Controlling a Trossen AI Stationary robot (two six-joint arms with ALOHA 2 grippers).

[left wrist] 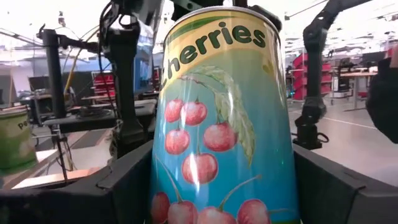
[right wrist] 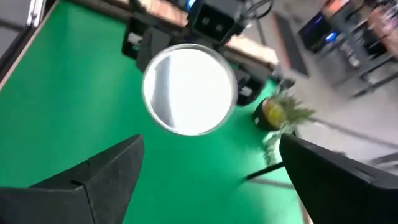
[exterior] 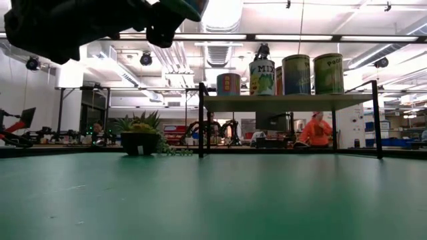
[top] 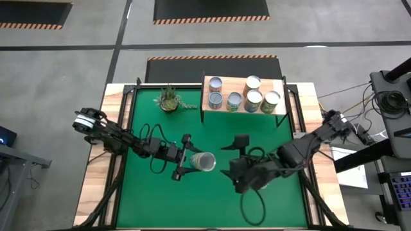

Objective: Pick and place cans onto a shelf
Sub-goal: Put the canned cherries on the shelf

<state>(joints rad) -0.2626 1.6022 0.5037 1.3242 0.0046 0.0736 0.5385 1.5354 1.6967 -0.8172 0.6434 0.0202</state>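
Observation:
My left gripper (top: 196, 160) is shut on a can (top: 204, 162) with a shiny silver top and a blue cherry label (left wrist: 217, 124), over the middle of the green mat. In the low view only the can's bottom (exterior: 192, 7) shows, high above the table. My right gripper (top: 230, 158) is open and empty just right of that can; its wrist view looks down on the can's top (right wrist: 189, 89). The wooden shelf (top: 209, 108) stands on black legs at the far right, with several cans (top: 253, 97) upright on it. My left gripper pinches the can's side wall (left wrist: 163, 174) between its two fingers (left wrist: 124, 180), one on each side. The fingers come in level from the table's left. The can stands upright in the hold, lifted clear of the table.
A small potted plant (top: 169, 99) stands on the mat left of the shelf, also showing in the low view (exterior: 140, 137). The mat (top: 212, 205) has a wooden rim (top: 96, 179) around it. People are in the room behind the table (exterior: 315, 130).

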